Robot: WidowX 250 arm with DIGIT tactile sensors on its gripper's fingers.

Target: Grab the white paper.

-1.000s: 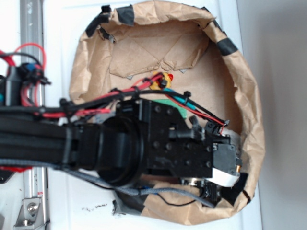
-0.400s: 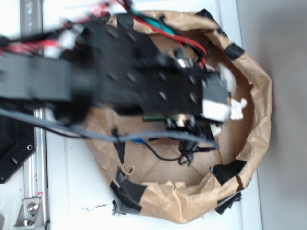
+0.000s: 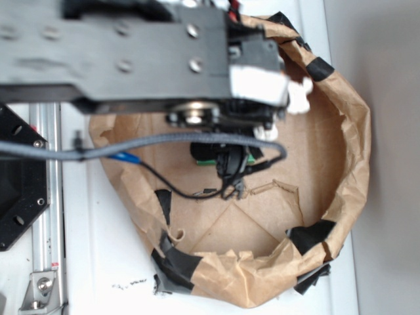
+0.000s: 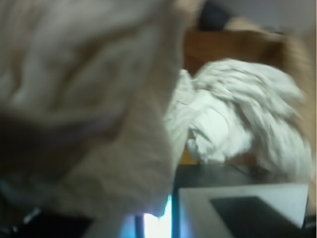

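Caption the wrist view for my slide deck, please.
Blurred close-up: the crumpled white tissue-like paper wad just ahead of the gripper, brown kraft paper wall behind.

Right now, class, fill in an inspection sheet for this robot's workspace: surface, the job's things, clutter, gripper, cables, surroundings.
Surface: white tabletop, with a brown kraft paper ring patched with black tape around a brown floor.
Job's things: white paper, crumpled; in the exterior view it pokes out at the arm's tip, by the ring's upper wall.
Clutter: green block, mostly hidden under the arm.
Gripper: gripper, blurred; the white paper sits at its tip, and it is shut.
Cables: grey cable and thin black wire hanging over the ring.
Surroundings: metal rail on the left, grey wall on the right.
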